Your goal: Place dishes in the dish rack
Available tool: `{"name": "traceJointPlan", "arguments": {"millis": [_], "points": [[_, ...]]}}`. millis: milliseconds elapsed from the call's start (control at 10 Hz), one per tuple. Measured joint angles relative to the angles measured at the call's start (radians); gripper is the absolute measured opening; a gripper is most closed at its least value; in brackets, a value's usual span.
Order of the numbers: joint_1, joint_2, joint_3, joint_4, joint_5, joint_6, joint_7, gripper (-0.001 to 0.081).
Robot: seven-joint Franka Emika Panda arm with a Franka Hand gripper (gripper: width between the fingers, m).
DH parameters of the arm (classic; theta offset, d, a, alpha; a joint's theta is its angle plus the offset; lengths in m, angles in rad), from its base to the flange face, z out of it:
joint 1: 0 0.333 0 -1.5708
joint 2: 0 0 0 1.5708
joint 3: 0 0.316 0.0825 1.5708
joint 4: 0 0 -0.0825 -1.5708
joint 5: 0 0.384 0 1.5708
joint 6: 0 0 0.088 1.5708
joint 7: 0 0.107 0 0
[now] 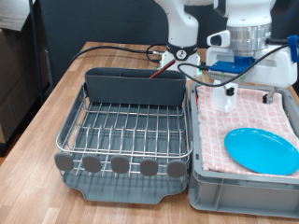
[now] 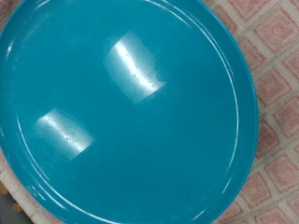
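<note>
The round light-blue plate (image 1: 262, 149) lies flat on the pink checked cloth (image 1: 245, 117) inside the grey crate (image 1: 234, 191), at the exterior view's right. It fills the wrist view (image 2: 121, 112), with cloth (image 2: 276, 56) showing along one edge. My gripper (image 1: 228, 95) hangs over the far part of the cloth, above and to the left of the plate. A small white shape sits at its fingertips; I cannot tell if it is the cup. The wooden spoon seems to stand in the rack's dark caddy. The wire dish rack (image 1: 126, 126) with its dark caddy (image 1: 135, 89) stands left of the crate, with no dish in it.
The rack and crate sit side by side on a wooden table (image 1: 56, 89). Black cables (image 1: 131, 51) run across the table behind the rack. The robot's base (image 1: 182, 37) stands at the back. Grey round tabs (image 1: 120, 164) line the rack's front edge.
</note>
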Motion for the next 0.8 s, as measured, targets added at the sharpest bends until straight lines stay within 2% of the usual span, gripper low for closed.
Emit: {"name": "traceJointPlan", "arguments": {"millis": [300,500,800], "points": [[-0.012,0.081,0.035,-0.027,0.265,0.154,-0.241,0.0803],[-0.011,0.08,0.03,-0.024,0.251,0.137,-0.228,0.0803],[-0.019,0.081,0.043,-0.03,0.39,0.136,-0.35,0.0803]]}}
